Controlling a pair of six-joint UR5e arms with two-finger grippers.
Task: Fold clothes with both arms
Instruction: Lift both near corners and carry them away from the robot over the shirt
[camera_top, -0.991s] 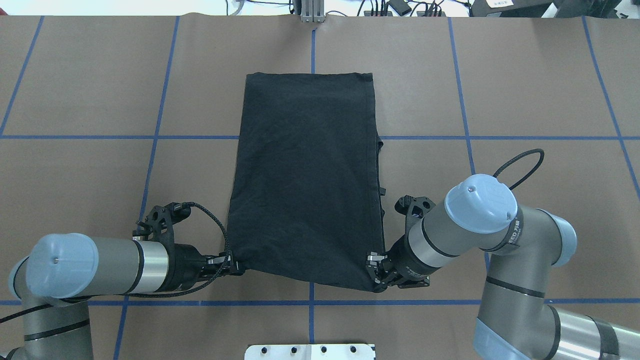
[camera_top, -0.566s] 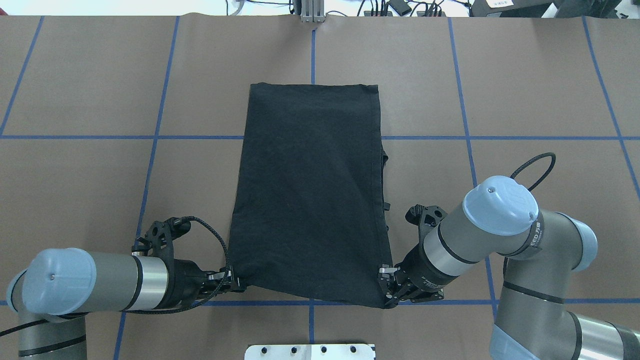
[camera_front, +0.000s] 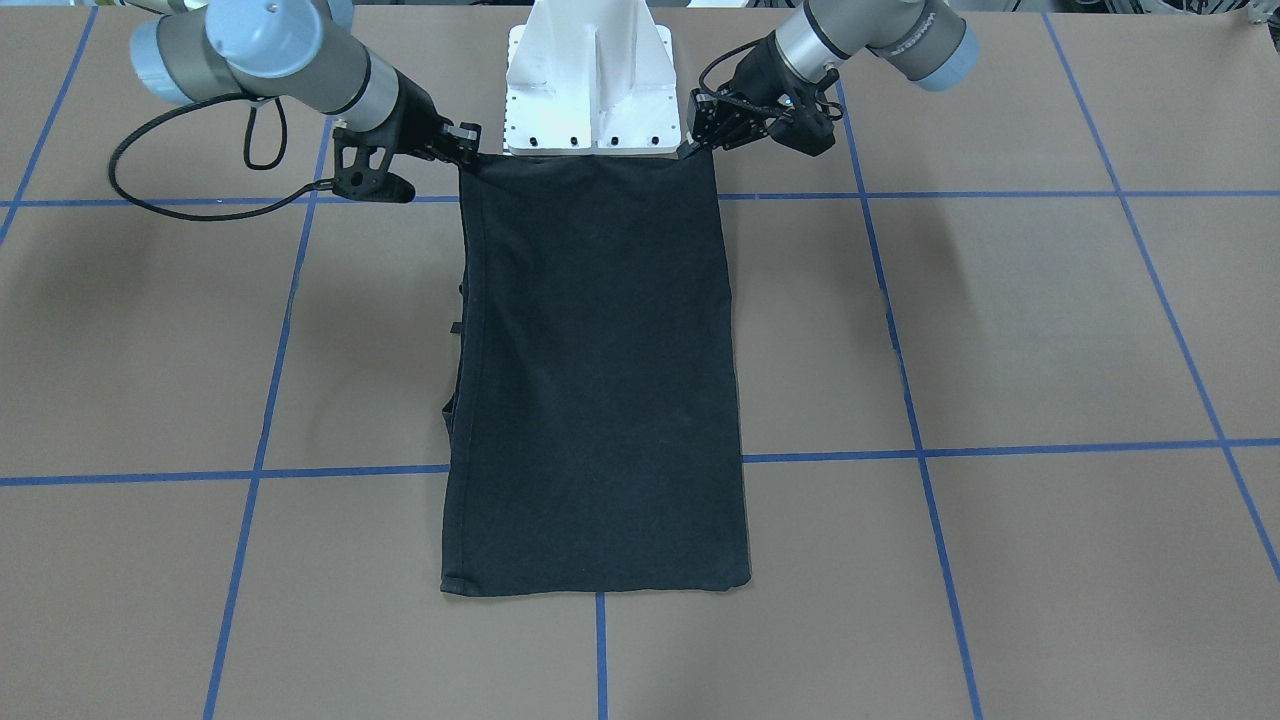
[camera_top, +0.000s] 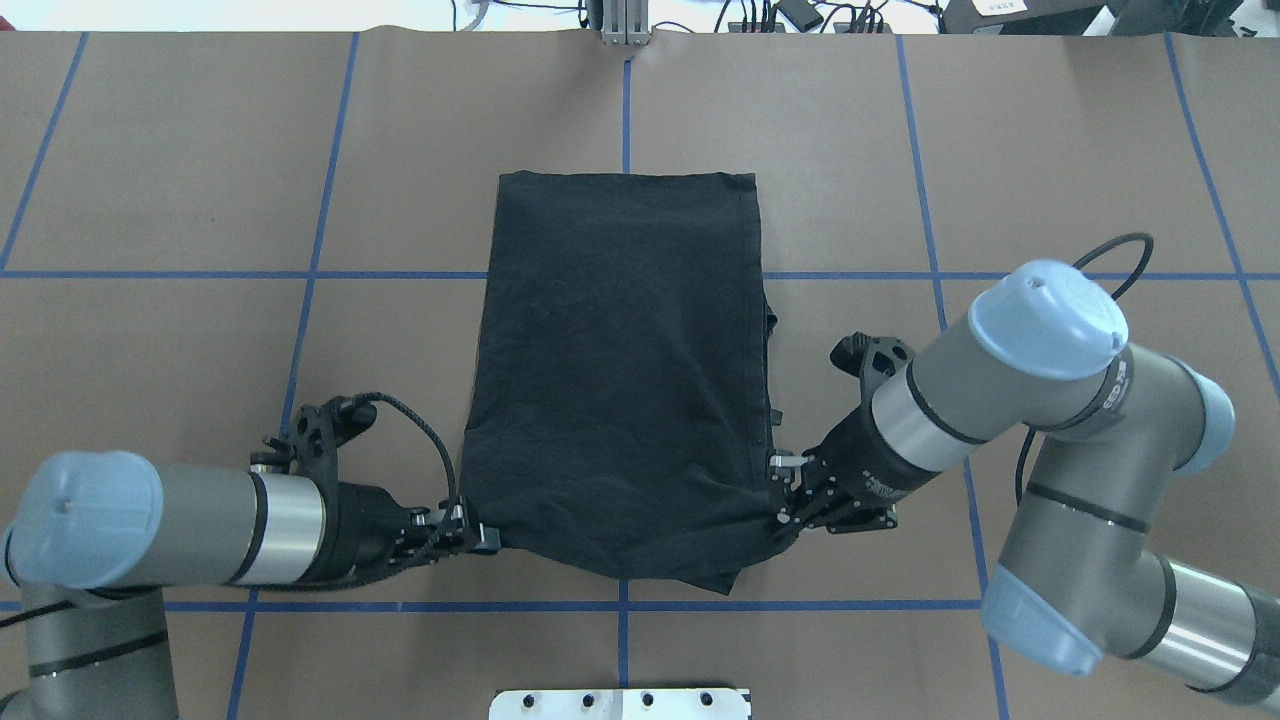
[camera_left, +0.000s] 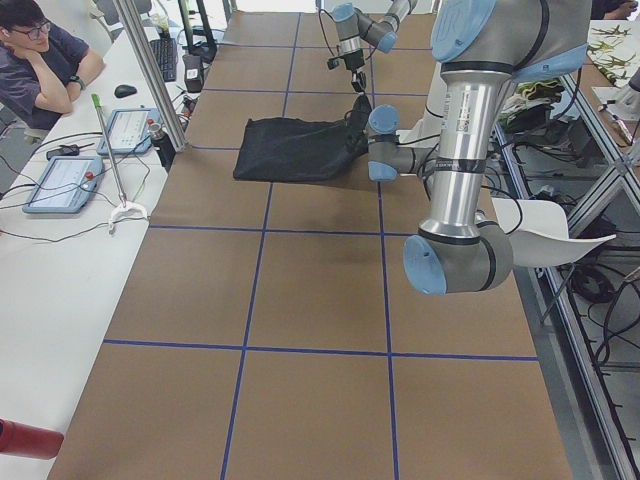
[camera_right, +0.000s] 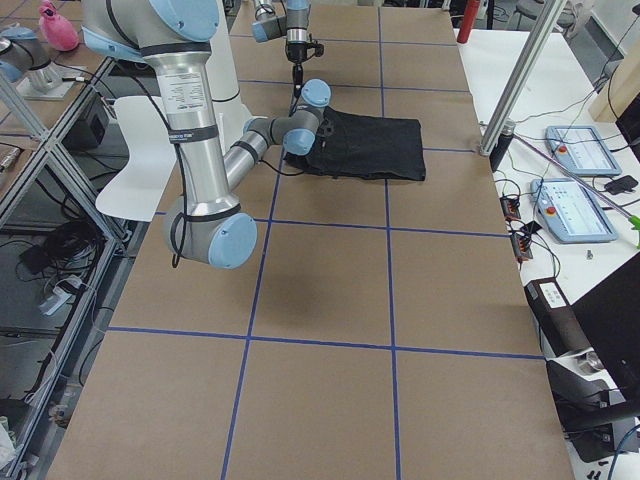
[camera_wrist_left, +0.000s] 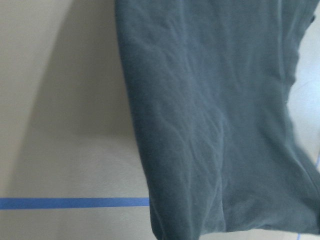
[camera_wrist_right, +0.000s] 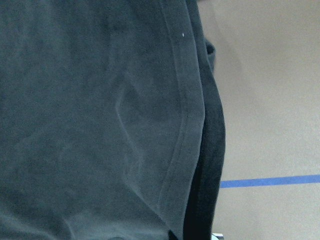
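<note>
T-shirt (camera_top: 620, 380) near hem raised since before, sagging btwn, L fingers (camera_top: 486, 540) & R fingers (camera_top: 782, 511) pinching corners

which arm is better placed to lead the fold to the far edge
Right, slightly: both grip near corners, but the right pincer sits further along the T-shirt than the left pincer.

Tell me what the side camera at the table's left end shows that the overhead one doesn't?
Only the side view shows a seated person at a white bench with control pads beside the brown table. Only the overhead view shows clearly the left hand and right hand each pinching a near corner of the black shirt, its near edge sagging between them. Both show the shirt, the left arm, the right arm and the table's blue lines.
</note>
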